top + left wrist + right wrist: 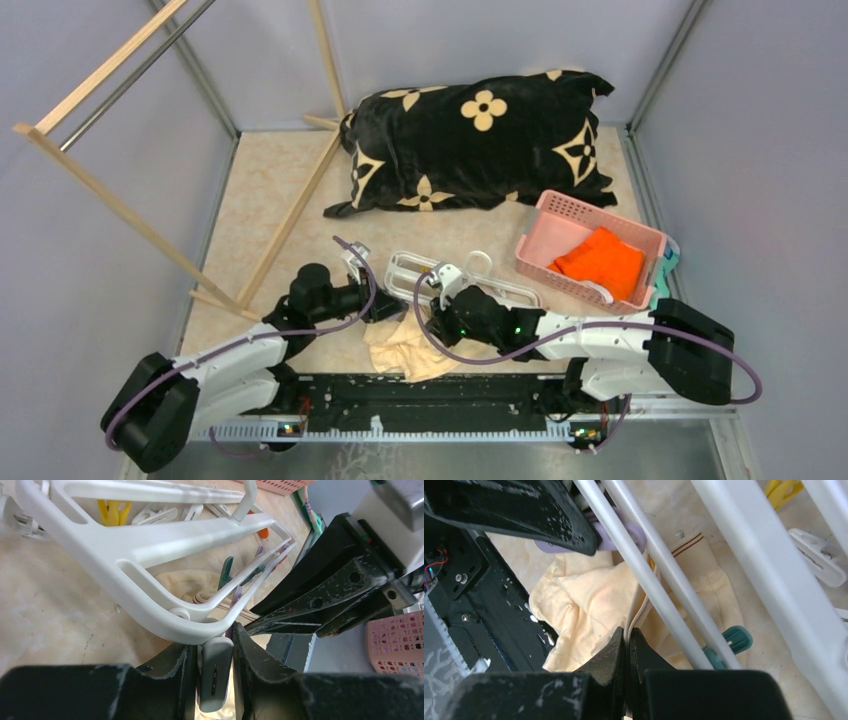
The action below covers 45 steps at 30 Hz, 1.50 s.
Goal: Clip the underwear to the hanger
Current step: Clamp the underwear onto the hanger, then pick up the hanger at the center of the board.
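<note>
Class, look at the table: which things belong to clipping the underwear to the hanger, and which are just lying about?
Belong to the job: underwear, hanger, clip pinched in the left tool, right tool pinching the underwear.
Lying about: black pillow, pink basket, orange cloth, wooden rack.

Both arms low, angled inward; left fingers and right fingers clamped nearly shut.
</note>
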{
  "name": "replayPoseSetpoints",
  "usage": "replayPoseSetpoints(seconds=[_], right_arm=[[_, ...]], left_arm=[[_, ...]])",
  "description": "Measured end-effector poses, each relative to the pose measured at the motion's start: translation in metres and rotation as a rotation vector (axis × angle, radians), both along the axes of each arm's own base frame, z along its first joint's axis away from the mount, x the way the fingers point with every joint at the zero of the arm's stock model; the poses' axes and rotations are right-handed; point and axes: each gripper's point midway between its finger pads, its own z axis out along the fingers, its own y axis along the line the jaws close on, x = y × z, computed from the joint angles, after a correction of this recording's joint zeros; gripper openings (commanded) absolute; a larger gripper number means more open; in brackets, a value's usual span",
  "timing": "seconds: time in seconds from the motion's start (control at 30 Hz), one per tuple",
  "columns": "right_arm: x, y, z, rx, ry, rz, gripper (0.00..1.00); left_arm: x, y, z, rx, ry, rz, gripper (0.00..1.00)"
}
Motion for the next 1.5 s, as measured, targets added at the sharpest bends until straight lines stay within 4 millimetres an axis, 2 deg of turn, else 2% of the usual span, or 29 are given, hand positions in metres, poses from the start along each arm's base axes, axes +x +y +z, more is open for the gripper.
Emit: replayPoseSetpoints(seconds=[0.23, 0.73, 0.93, 1.03, 1.5], right_arm=[[0.001, 0.004, -0.001, 0.009, -0.003, 0.002, 0.00], [0.000, 0.008, 0.000, 0.025, -0.001, 0.015, 0.00], [0.000, 0.009, 0.000, 0.025, 0.001, 0.018, 0.00], [0.000, 0.009, 0.000, 0.025, 0.001, 0.018, 0.00], [-0.001, 0.009, 0.000, 0.024, 0.004, 0.021, 0.00]], left_arm=[[-0.004, -0.004, -0.013, 0.026, 0.040, -0.023, 0.23], [-0.004, -0.014, -0.022, 0.076, 0.066, -0.073, 0.40], [-0.009, -0.011, -0.035, 0.129, 0.092, -0.092, 0.41], [-0.010, -0.012, -0.035, 0.141, 0.094, -0.099, 0.46], [-0.009, -0.016, -0.044, 0.222, 0.129, -0.137, 0.53]])
